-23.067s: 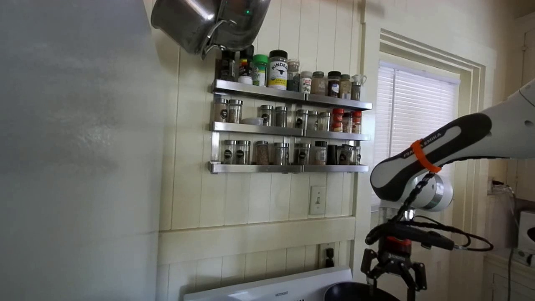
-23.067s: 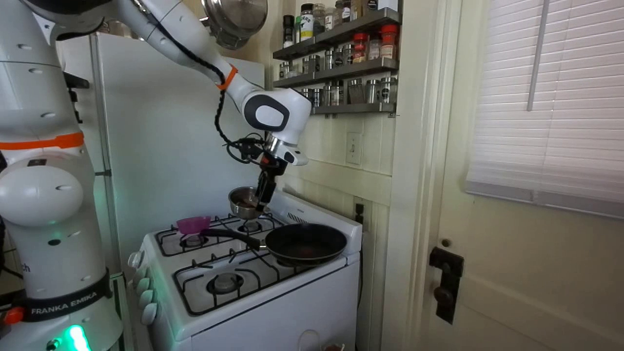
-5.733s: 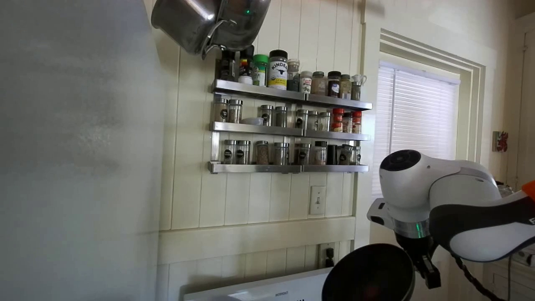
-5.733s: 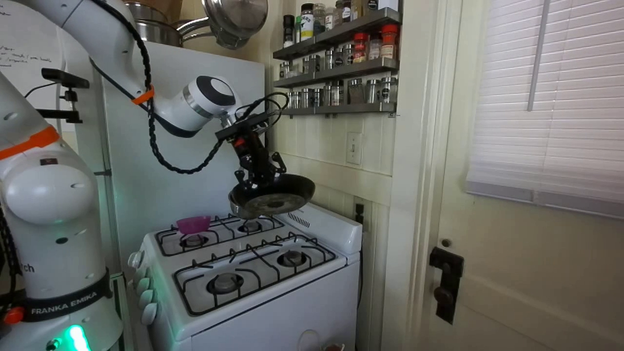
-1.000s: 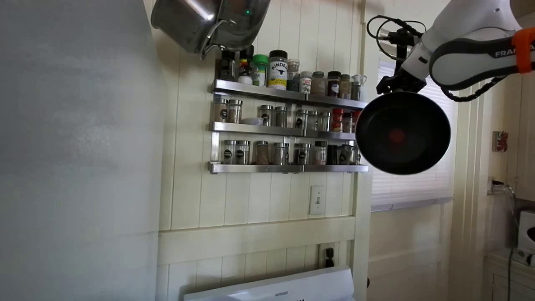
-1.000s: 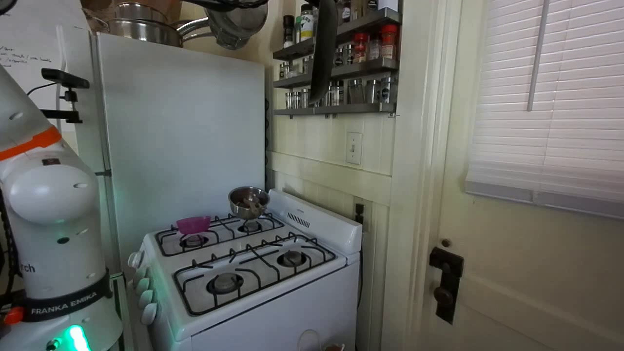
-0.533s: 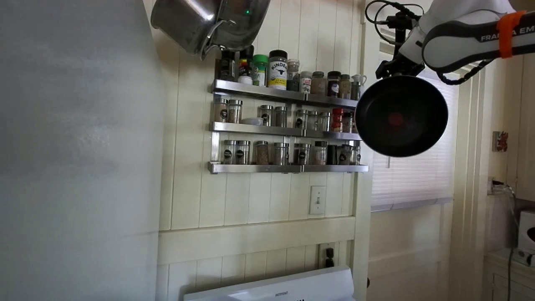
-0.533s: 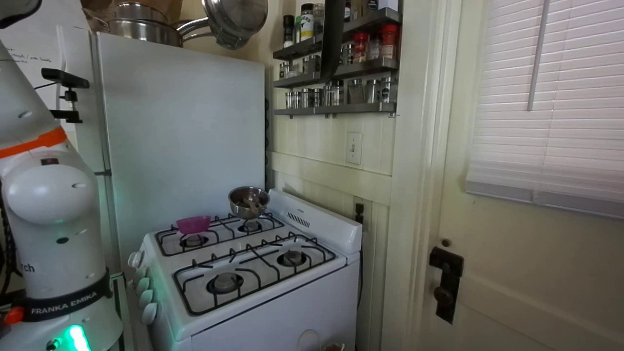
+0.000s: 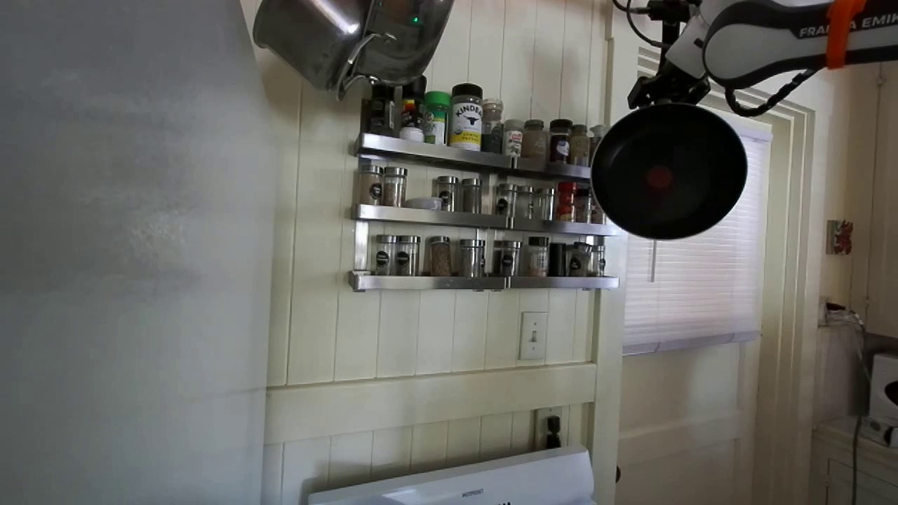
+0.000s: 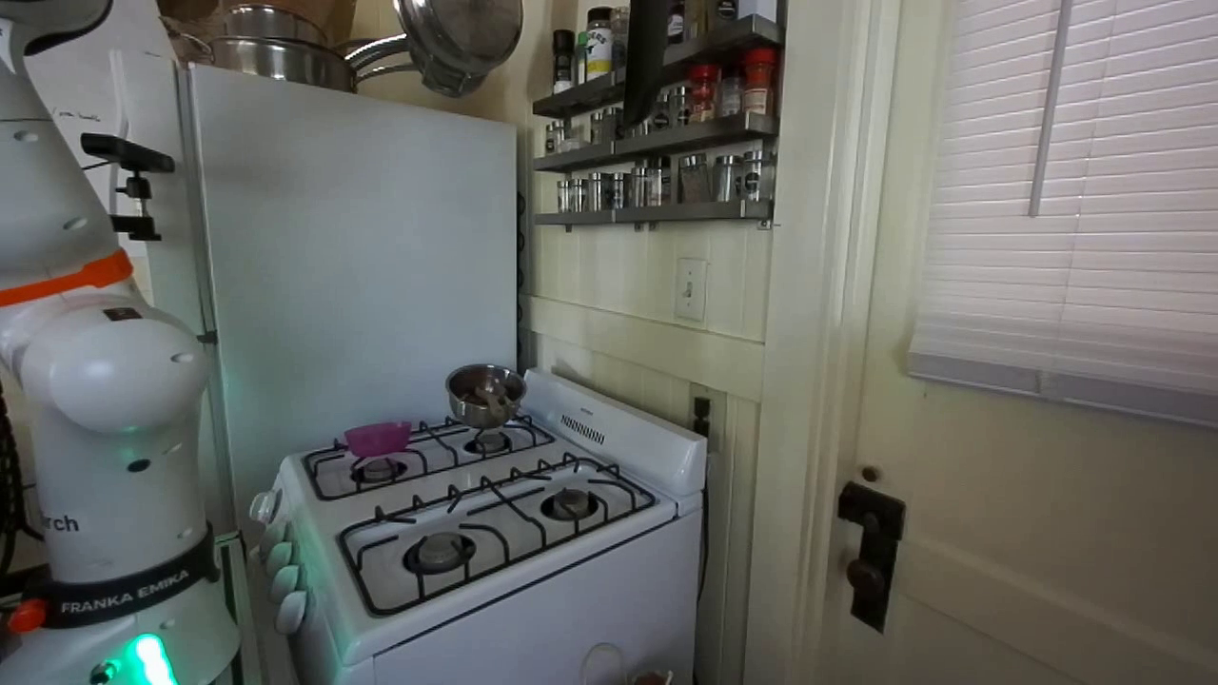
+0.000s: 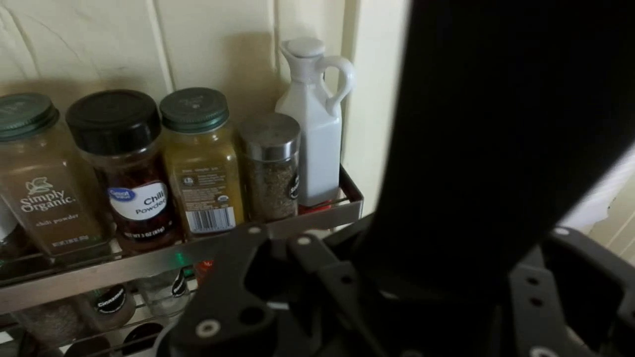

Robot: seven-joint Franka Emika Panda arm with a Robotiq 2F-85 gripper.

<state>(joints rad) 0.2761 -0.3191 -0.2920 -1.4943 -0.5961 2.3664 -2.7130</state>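
While aloft, pan [image 9: 668,171] near "Chili Powder" [image 11: 130,178]

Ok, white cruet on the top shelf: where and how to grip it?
I'd take the white cruet by its looped handle, from the end of the top shelf, closing front to back: the loop juts toward that end, while a silver-lidded jar crowds the other side and the wall stands behind. The frying pan would need setting down first.

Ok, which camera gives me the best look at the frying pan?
Best is an exterior view where the frying pan faces the camera, round inside and red spot plain. An exterior view also shows the pan nearly edge-on, cut off above. Wrist view: a big black shape, probably part of it.
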